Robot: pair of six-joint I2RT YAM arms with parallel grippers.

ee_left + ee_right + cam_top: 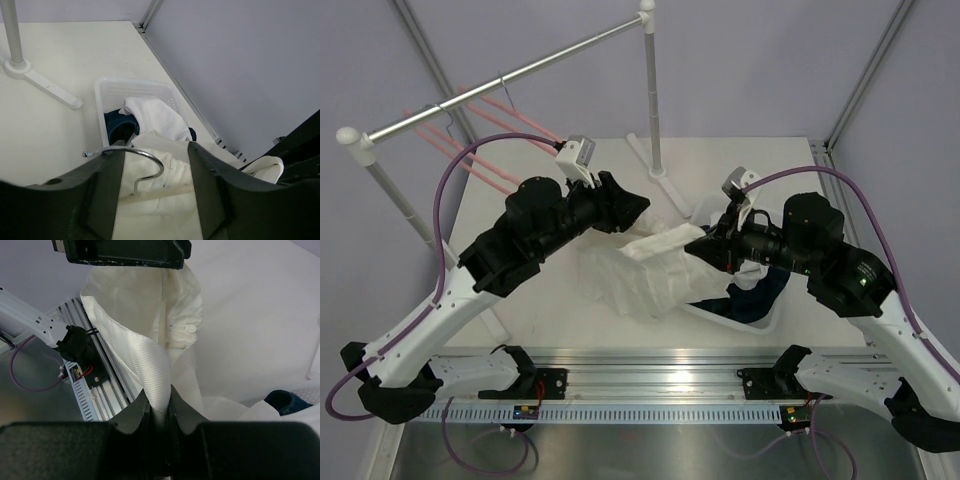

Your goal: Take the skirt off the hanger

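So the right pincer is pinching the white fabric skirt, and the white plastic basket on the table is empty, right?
Not quite. The right pincer does pinch the white fabric skirt, but the white plastic basket is not empty: the left wrist view shows a dark blue garment and a white cloth in it.

A: In the top view we find bright, even light from above; glare whitens the aluminium rail, and soft-edged shadows lie on the table.
B: In the wrist views we find the left gripper and right gripper dark and blurred at close range, while the skirt is bright, its weave sharp.
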